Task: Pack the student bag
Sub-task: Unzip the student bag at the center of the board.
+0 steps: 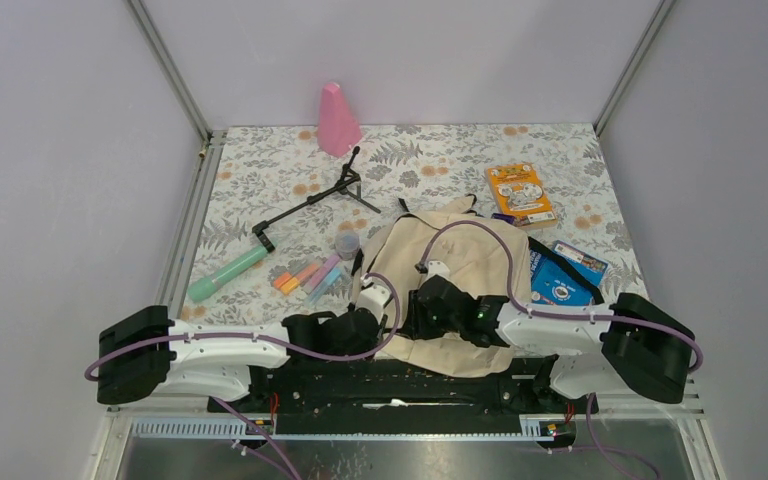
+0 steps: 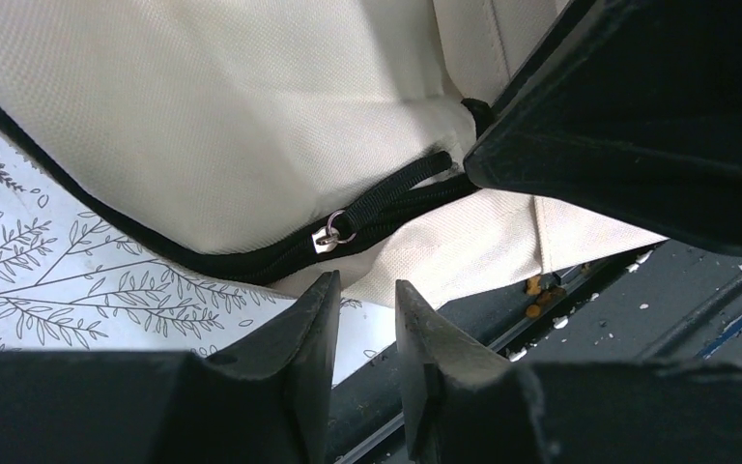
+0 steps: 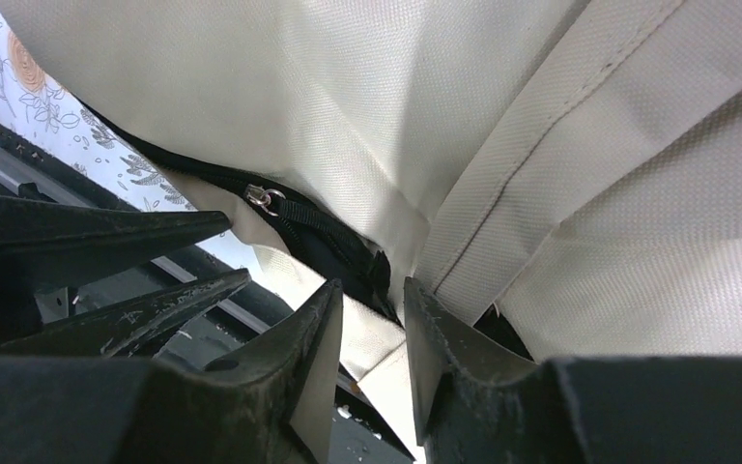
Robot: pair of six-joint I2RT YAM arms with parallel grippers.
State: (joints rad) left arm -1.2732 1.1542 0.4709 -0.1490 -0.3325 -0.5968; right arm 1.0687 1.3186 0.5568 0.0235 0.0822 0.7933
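Note:
The student bag point(image 1: 460, 262) is a cream fabric backpack lying in the near middle of the table, with both grippers at its near left edge. My left gripper point(image 1: 373, 297) point(image 2: 367, 282) hovers just short of the bag's black zipper point(image 2: 251, 263) and silver pull point(image 2: 328, 235); its jaws stand slightly apart with nothing between them. My right gripper point(image 1: 428, 290) point(image 3: 374, 283) points at the cream fabric point(image 3: 560, 193) next to a zipper pull point(image 3: 263, 199). Its jaws are narrowly open, and a cream fold shows in the gap. The right gripper's body point(image 2: 638, 116) fills the left wrist view's upper right.
Left of the bag lie a green tube point(image 1: 225, 273), coloured markers point(image 1: 310, 277), a small jar point(image 1: 346, 243) and a black folding stand point(image 1: 315, 200). A pink cone point(image 1: 338, 120) stands at the back. An orange book point(image 1: 520, 193) and a blue book point(image 1: 560, 275) lie to the right.

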